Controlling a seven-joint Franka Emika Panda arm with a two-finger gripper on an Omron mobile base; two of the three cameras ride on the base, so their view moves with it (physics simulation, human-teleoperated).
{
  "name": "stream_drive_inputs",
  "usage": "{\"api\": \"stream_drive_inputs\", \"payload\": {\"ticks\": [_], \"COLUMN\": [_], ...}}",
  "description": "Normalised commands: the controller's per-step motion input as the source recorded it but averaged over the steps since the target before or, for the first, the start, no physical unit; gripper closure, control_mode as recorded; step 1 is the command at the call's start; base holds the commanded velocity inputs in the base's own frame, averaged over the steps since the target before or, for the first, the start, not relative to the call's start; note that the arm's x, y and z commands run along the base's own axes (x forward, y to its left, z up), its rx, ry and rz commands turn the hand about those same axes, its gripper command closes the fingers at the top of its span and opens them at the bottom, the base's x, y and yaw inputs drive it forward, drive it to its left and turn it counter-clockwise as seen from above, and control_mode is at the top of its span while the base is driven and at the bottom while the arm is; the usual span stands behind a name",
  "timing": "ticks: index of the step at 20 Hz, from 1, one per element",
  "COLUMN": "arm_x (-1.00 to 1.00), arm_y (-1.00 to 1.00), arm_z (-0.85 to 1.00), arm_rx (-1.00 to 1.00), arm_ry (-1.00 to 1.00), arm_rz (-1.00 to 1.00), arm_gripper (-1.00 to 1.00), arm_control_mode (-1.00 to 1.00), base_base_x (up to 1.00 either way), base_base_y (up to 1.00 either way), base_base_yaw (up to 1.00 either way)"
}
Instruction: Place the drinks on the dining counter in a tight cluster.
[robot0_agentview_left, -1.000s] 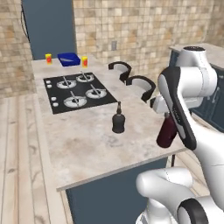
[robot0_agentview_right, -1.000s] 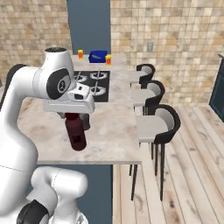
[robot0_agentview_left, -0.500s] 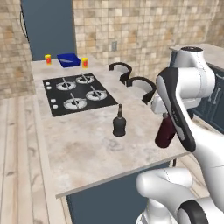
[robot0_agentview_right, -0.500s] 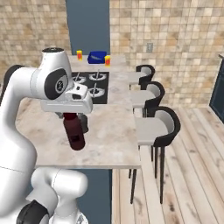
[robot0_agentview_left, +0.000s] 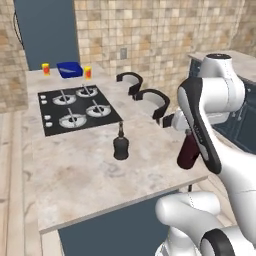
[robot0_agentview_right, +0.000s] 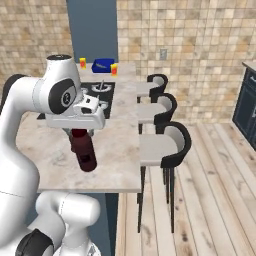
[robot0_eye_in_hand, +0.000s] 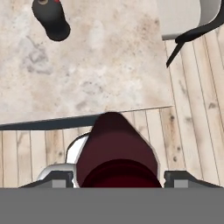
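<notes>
My gripper (robot0_eye_in_hand: 116, 176) is shut on the taller dark-red bottle (robot0_agentview_left: 189, 153), holding it by the neck, tilted, over the near right corner of the dining counter (robot0_agentview_left: 75, 170). From the right base view the gripper (robot0_agentview_right: 76, 132) sits under the white hand with the dark-red bottle (robot0_agentview_right: 84, 154) hanging below it. The squat black bottle (robot0_agentview_left: 120, 146) stands on the counter just in front of the cooktop (robot0_agentview_left: 75, 108), apart from the red one. The hand view has the black bottle (robot0_eye_in_hand: 51, 19) at top left and the dark-red bottle (robot0_eye_in_hand: 116, 151) between the fingers (robot0_eye_in_hand: 57, 177). The clear water bottle is out of view.
A blue bowl (robot0_agentview_left: 69, 69) and two small yellow-red jars (robot0_agentview_left: 45, 68) (robot0_agentview_left: 87, 72) stand at the counter's far end. Black-backed stools (robot0_agentview_right: 170, 145) (robot0_agentview_right: 157, 82) line the counter's right side. Wooden floor (robot0_agentview_right: 210, 200) lies beyond them, with a tiled wall behind.
The whole scene has slid a little to the left in both base views, so the base has moved. The dark-red bottle stays in my gripper at about the same place.
</notes>
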Motion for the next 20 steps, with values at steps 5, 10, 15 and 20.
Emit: {"api": "stream_drive_inputs", "payload": {"ticks": [5,10,15,20], "arm_x": [0.0,0.0,0.0,0.0], "arm_y": [0.0,0.0,0.0,0.0], "arm_z": [0.0,0.0,0.0,0.0], "arm_rx": [0.0,0.0,0.0,0.0], "arm_ry": [0.0,0.0,0.0,0.0], "arm_rz": [0.0,0.0,0.0,0.0], "arm_gripper": [1.0,1.0,1.0,1.0], "arm_control_mode": [1.0,1.0,1.0,1.0], "base_base_x": [0.43,0.9,1.0,0.5], "base_base_y": [-0.28,0.04,0.0,0.0], "base_base_yaw": [0.0,-0.01,0.0,0.0]}}
